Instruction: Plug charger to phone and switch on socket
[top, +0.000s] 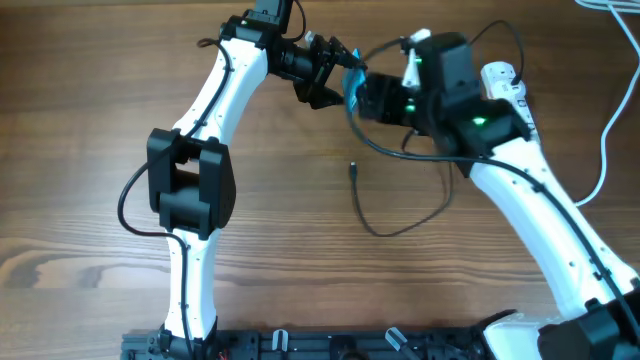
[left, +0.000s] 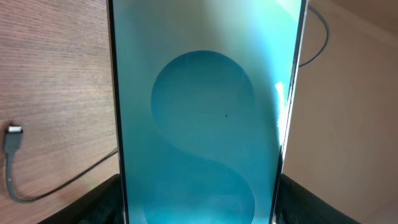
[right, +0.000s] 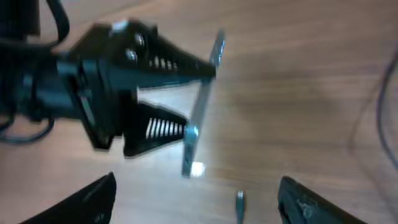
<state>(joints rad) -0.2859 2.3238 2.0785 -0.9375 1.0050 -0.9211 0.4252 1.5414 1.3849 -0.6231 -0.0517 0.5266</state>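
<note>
My left gripper (top: 335, 73) is shut on the phone (top: 352, 86) and holds it above the table at the back middle. The phone's cyan screen (left: 205, 112) fills the left wrist view, with my fingers on both its long edges. In the right wrist view the phone (right: 200, 112) shows edge-on in the left gripper (right: 186, 99). My right gripper (top: 372, 100) is open and empty, close to the phone's right. The charger's thin black cable (top: 385, 230) loops on the table, and its connector tip (top: 353, 170) lies free below the phone. The tip also shows in both wrist views (left: 12, 138) (right: 240, 202). The socket (top: 505, 85) lies at the back right.
A thick white cord (top: 608, 120) runs along the right edge of the table. The right arm (top: 540, 210) crosses the right side, and the left arm (top: 190, 190) stands at the left. A dark rail (top: 300, 345) runs along the front edge.
</note>
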